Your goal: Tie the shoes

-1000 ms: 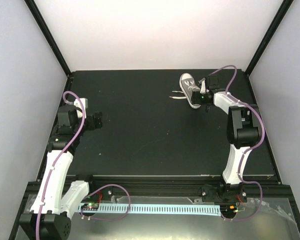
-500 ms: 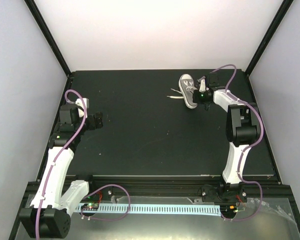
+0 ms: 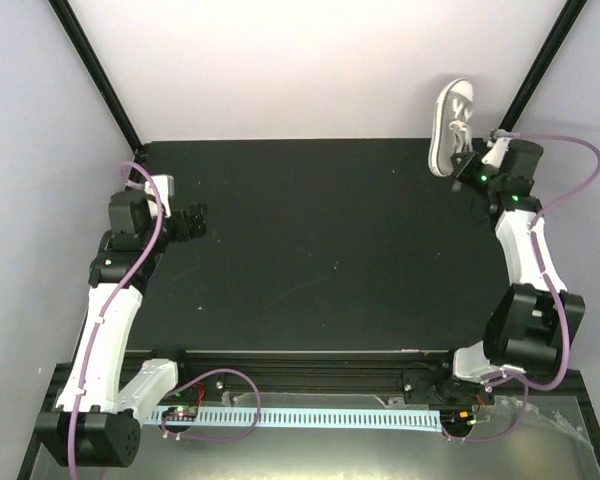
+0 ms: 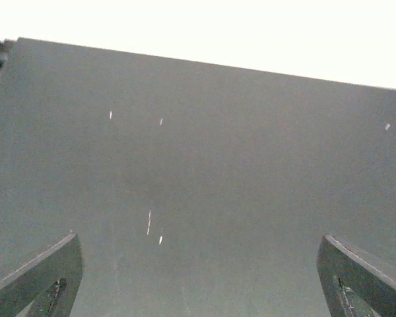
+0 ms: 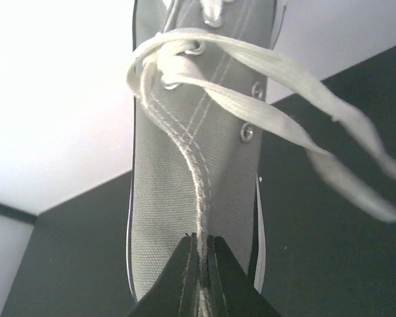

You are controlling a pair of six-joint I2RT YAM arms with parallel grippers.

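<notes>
Overhead, the shoe [image 3: 450, 125] shows small in the upper right of the frame, by the far right corner of the dark surface [image 3: 320, 250] and overlapping the pale back wall [image 3: 300, 70]. Its white toe cap is uppermost and white rubber runs down its left edge. That view is too distant to show the grip of the right tool [image 3: 471, 167] just below it. The right wrist view settles this: the two black fingers [image 5: 185, 277] at bottom centre are pressed together on a lace [image 5: 197, 191], a white braided strand that curves up and left over the grey canvas to the knot. From there, flat loose lace ends sweep off to the right edge of the frame, blurred where they come close. Close up the canvas shows double white stitching, metal eyelets and a thin white sole line at each side. The shoe is lifted clear of the surface. The right arm rises from its base at the lower right, bends at a dark elbow, and stretches up the right side to the shoe. The left arm stands along the left edge with the left tool [image 3: 192, 222] pointing toward the middle. Its wrist view shows only bare surface, the fingers spread wide in the bottom corners, gripping nothing.
</notes>
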